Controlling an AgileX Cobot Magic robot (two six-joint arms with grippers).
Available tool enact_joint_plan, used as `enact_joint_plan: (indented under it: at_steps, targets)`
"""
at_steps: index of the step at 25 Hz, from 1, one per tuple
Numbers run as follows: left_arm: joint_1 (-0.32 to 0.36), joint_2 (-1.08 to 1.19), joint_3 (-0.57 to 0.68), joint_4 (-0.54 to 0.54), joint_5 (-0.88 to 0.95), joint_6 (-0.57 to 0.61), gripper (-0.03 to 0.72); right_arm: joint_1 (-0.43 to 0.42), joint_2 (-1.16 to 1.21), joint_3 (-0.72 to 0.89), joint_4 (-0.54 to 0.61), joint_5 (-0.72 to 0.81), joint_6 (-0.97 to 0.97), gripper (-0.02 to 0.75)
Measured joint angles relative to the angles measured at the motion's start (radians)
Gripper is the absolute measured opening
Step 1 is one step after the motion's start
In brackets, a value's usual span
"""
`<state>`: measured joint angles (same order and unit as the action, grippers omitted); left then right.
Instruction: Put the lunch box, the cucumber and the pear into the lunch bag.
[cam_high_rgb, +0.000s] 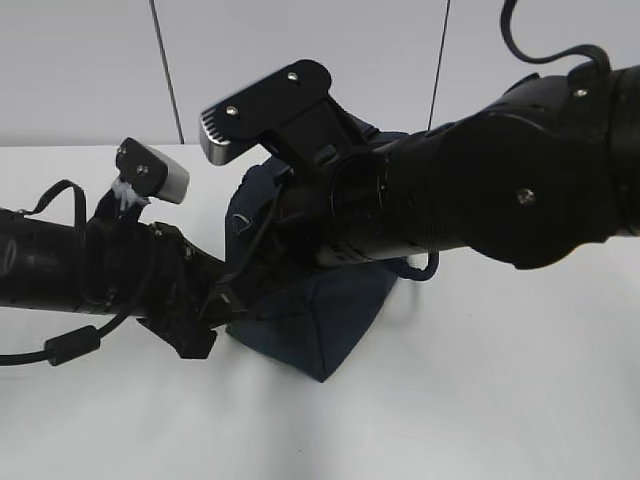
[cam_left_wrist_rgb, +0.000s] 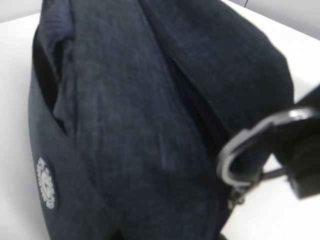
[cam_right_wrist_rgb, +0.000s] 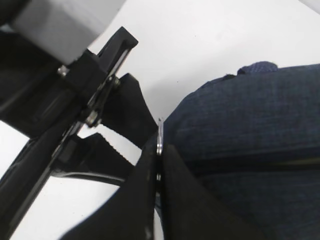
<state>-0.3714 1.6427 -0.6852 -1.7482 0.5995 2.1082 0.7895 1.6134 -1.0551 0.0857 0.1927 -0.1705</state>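
A: Bag position?
B: Lunch bag (cam_high_rgb: 330, 335) mid-frame on desk (cam_high_rgb: 480, 400). Right end effector (cam_right_wrist_rgb: 159, 150) pressed together, pinching silver zipper pull (cam_right_wrist_rgb: 160, 137). Left end effector state: partly open; whether it is moving, cannot tell.

Exterior looks down at a slant; both wrist views sit close against the lunch bag (cam_left_wrist_rgb: 150, 125).

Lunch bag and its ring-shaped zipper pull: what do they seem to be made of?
The lunch bag looks like soft woven fabric, dark navy and matte: a fine weave, folds and seams show, with a small white printed emblem. The zipper pull looks like metal, a thin silver ring with a bright sheen, though blur leaves plated plastic possible.
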Motion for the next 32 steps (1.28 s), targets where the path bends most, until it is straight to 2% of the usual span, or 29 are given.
enact_joint_plan:
  at_steps: [3,6,19,32]
  targets:
    - [-0.008,0.0,0.0,-0.001,-0.004,0.0,0.066,0.0,0.0,0.0,0.0,0.004,0.0,0.006]
    - [-0.009,0.0,0.0,-0.001,-0.006,0.0,0.004,0.0,0.0,0.0,0.0,0.004,0.0,0.006]
    - [-0.01,-0.005,0.049,0.0,0.005,0.0,-0.006,-0.017,-0.021,-0.069,-0.03,0.069,0.0,0.006]
    - [-0.01,-0.011,0.127,0.0,0.058,-0.001,-0.006,-0.23,-0.021,-0.091,-0.028,0.035,0.0,0.006]
